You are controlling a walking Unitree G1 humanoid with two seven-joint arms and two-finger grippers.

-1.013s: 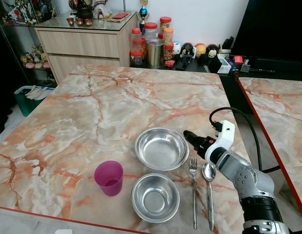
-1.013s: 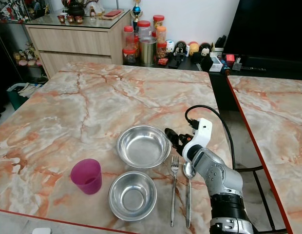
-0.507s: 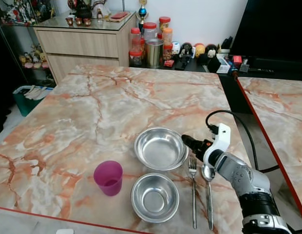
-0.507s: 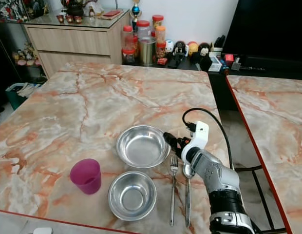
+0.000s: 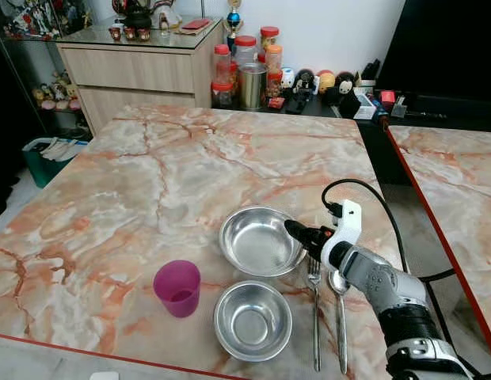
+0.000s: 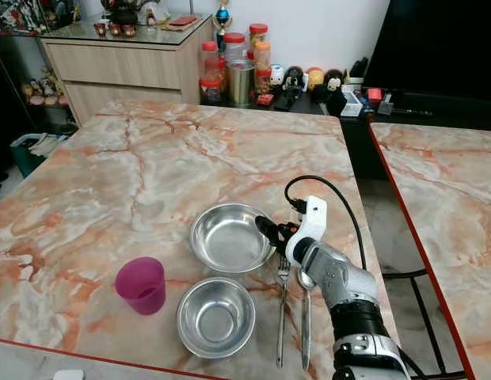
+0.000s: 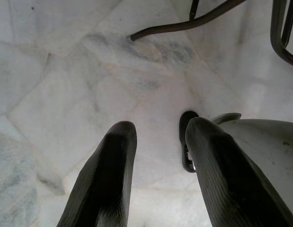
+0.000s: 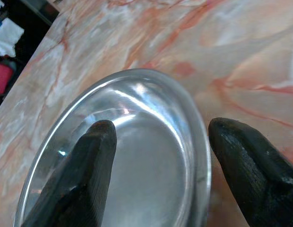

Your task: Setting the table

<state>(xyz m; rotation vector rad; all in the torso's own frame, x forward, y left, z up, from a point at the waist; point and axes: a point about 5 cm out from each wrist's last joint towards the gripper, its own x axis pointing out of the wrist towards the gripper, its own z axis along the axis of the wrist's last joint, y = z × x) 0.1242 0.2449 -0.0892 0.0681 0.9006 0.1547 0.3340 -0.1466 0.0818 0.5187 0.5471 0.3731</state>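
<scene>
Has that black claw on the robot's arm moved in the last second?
Yes. The right gripper has slid toward the robot's left, from beside the fork's top to the rim of the far bowl, fingers open astride it.

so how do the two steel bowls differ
The far bowl is wider and shallower than the near bowl, which looks smaller and deeper. The far bowl has the right gripper at its rim, one of the open fingers over its inside and the other outside; the near bowl stands untouched beside the purple cup. Both are shiny, empty and upright.
</scene>
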